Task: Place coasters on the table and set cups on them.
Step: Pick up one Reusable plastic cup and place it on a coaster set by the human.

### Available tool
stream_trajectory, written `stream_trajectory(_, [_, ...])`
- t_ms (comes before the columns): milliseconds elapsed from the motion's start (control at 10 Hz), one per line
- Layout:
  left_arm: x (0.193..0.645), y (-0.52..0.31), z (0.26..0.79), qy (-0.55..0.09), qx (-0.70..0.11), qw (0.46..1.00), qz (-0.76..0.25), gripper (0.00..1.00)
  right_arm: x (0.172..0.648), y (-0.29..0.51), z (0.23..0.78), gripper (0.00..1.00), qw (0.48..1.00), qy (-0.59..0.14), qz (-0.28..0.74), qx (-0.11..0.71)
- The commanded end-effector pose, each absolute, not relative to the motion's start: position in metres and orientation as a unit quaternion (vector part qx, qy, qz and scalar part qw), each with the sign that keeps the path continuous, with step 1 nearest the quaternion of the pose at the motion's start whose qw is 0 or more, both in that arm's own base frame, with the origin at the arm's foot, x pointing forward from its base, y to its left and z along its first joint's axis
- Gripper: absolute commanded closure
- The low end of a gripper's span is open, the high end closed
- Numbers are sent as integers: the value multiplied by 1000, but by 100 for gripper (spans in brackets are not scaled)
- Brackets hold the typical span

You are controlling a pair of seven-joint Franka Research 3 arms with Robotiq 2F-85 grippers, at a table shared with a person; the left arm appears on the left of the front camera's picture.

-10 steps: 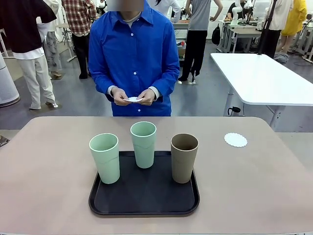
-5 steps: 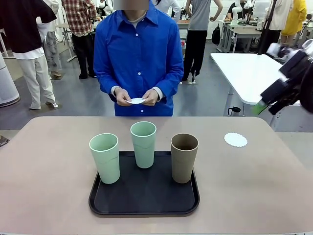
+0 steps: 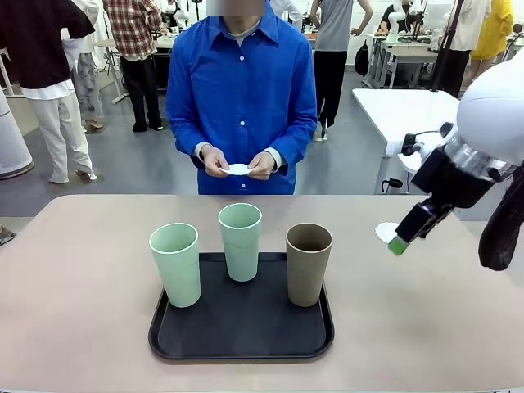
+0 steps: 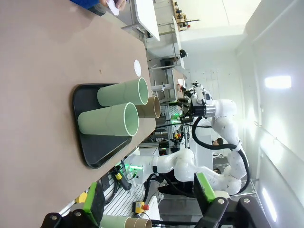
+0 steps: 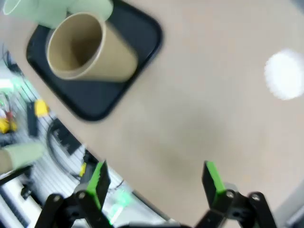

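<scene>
Right gripper (image 5: pixel 156 179), jaws wide and empty, is swinging in over the coaster (image 3: pixel 382 231), probably going for the brown cup (image 3: pixel 309 264).

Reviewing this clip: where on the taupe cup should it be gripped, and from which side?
Grip the taupe cup across its upper wall, below the rim, coming level from its right. It stands upright at the right side of the black tray, with bare table beyond and a mint cup close on its left. It widens upward, so a high grip should resist slipping.
</scene>
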State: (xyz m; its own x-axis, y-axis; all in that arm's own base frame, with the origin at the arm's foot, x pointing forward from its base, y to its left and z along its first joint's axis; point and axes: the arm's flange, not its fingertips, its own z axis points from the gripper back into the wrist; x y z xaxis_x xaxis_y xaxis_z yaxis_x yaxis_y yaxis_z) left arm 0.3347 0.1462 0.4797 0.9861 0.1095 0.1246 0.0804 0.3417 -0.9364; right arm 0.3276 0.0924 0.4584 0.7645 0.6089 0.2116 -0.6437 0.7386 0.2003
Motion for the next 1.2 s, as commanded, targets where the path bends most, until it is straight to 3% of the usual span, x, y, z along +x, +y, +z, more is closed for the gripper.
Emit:
stream_trajectory(0, [334,147,481,-86,-578,812,6,0,336,85,467,0,930,-105,335,113])
stream_trajectory(300, [334,147,481,-86,-578,812,6,0,330,90,463,0,929,-78,336,133])
stream_trajectory(400, [334,147,481,-86,-578,812,6,0,321,107,457,0,708,32,642,292])
stream_trajectory(500, [334,147,481,-86,-578,812,6,0,332,99,454,0,638,14,713,289])
stream_trajectory(600, [334,147,481,-86,-578,812,6,0,344,92,451,0,534,-27,775,338])
stream_trajectory(700, [334,147,481,-86,-578,812,6,0,350,85,448,0,472,-75,811,338])
stream_trajectory(900, [334,147,481,-86,-578,812,6,0,355,72,435,0,444,-233,803,323])
stream_trajectory(1100, [334,147,481,-86,-578,812,6,0,356,60,417,0,432,-343,735,394])
